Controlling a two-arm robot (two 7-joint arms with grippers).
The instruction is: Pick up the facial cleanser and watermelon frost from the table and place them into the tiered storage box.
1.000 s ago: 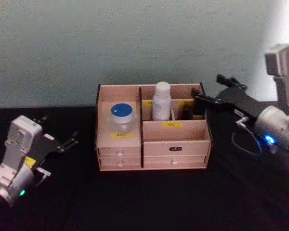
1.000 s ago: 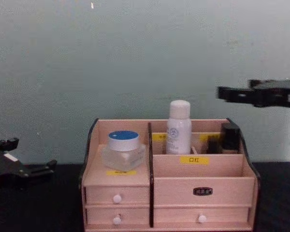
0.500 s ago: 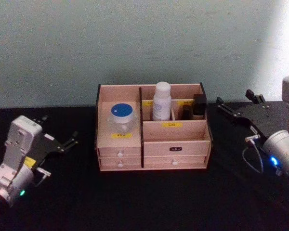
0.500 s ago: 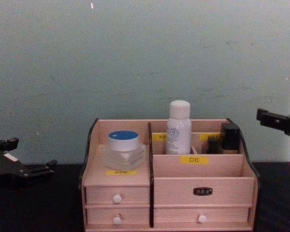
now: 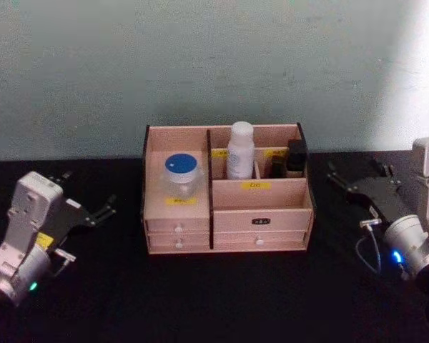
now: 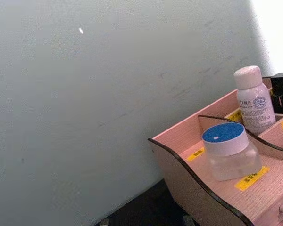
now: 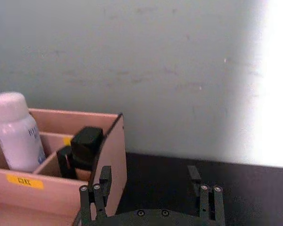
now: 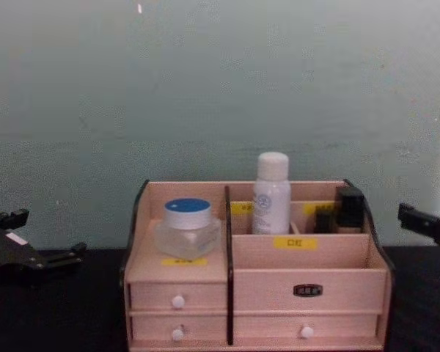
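You have the storage box [image 5: 227, 214] standing in the middle of the black worktop [image 5: 222, 293], drawers facing you. The white bottle [image 5: 239, 150] stands upright in the far compartment just right of the centre divider. The small black item [image 5: 295, 157] sits in the far right compartment, against the box's right wall; it is too dim to say what it is, though it may be the watermelon frost. A clear jar with a blue lid [image 5: 181, 174] rests on the left tier, above its yellow label.

Your right end effector [image 5: 357, 187] sits low over the worktop to the right of the box, close to it, fingers spread wide and holding nothing. In the right wrist view its fingertips [image 7: 98, 188] stand apart with the box's right wall beside them.

Your left end effector [image 5: 93, 209] hovers over the left side of the worktop, well clear of the box, prongs spread and nothing between them.
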